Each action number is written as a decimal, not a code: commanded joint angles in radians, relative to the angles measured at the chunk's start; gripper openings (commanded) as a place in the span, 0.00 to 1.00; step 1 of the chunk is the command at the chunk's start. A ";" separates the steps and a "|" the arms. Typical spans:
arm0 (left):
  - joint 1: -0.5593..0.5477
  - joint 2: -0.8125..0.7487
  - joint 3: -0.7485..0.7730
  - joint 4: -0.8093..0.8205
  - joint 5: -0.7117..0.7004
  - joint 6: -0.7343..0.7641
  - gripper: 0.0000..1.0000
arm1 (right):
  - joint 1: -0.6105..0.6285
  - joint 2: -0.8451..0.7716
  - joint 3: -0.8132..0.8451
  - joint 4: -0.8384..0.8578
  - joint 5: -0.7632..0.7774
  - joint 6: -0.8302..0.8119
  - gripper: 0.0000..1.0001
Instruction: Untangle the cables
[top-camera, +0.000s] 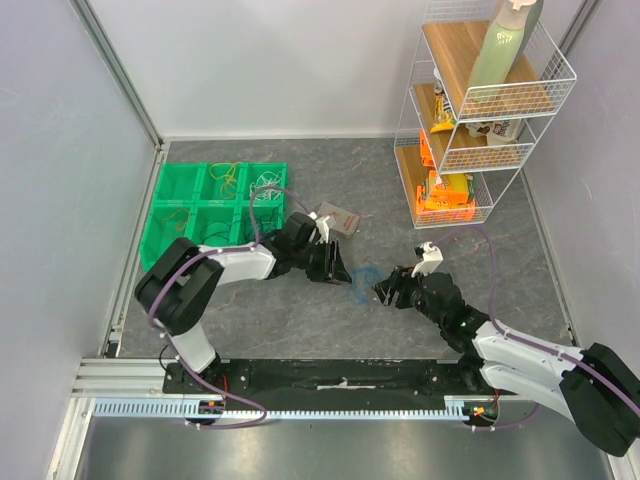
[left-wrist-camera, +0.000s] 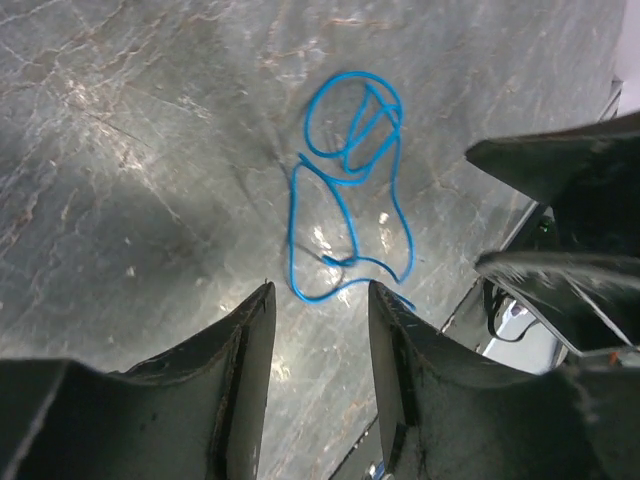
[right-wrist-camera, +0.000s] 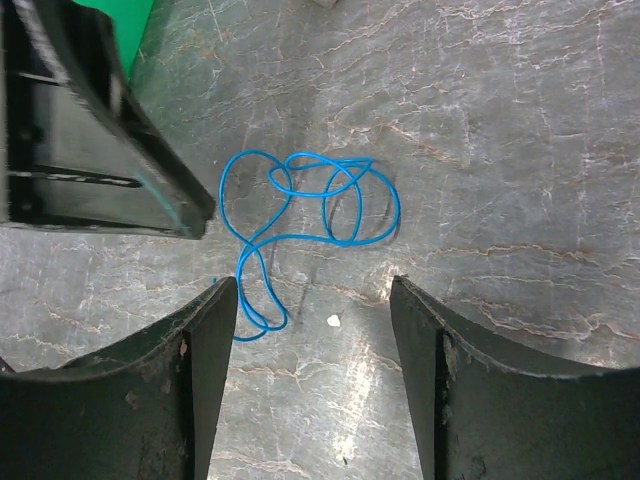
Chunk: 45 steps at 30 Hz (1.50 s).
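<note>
Grey table, tangled blue cable.

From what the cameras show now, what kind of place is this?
Probably a robot test cell, not a home: a grey marbled table walled by plain pale panels, a green compartment tray, and a wire shelf stocked with snack packs and a bottle.

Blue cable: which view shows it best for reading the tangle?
Right wrist: the blue cable lies whole and centred, with every loop and crossing readable. Left wrist also shows it whole, but off-centre. Top external gives only a tiny, faint squiggle.
</note>
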 joint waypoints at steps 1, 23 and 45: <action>-0.011 0.087 0.045 0.178 0.049 -0.113 0.48 | -0.007 -0.039 -0.025 0.043 -0.029 0.021 0.70; -0.051 -0.038 0.008 0.027 0.024 0.014 0.02 | -0.102 0.113 0.027 0.079 -0.102 0.063 0.68; -0.088 -0.347 0.180 -0.265 0.098 0.258 0.02 | -0.090 0.185 0.101 0.364 -0.630 -0.048 0.64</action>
